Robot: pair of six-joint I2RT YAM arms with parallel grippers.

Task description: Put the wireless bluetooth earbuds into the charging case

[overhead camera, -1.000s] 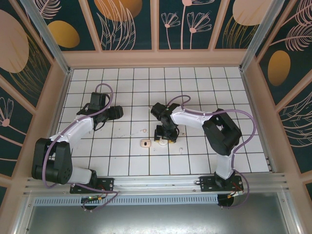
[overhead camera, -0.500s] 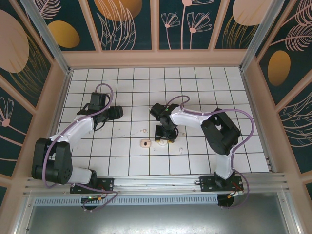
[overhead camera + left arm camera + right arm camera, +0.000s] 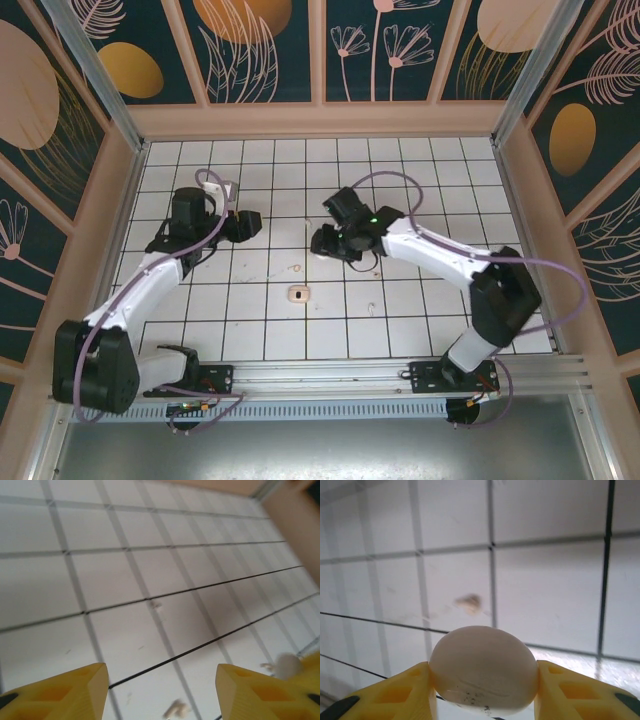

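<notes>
Table (image 3: 420, 170): white tiled surface with dark grid lines, walled by beige frame rails (image 3: 320, 120).
Charging case (image 3: 297, 294): tiny pinkish-beige rounded-square plastic case, flat on a tile just below the centre of the overhead view, between the two arms, touched by neither.
Right gripper (image 3: 322, 241): above and slightly right of the case, well apart from it. Its yellow fingers (image 3: 400, 695) are clenched on a cream-white rounded plastic piece (image 3: 483, 669); whether this is an earbud cannot be told.
Left gripper (image 3: 248, 224): left of centre in the overhead view, yellow fingers (image 3: 65, 690) spread wide, grasping nothing.
Surroundings: small beige earbud on the tile directly above the case; small pale speck (image 3: 371, 309) to the lower right of the case, too small to identify; blurred white blob (image 3: 286, 665) at the right-hand fingertip in the left wrist view, nature unclear.
Obstructions: the held piece covers the lower centre of the right wrist view and hides the gap between the fingers.
</notes>
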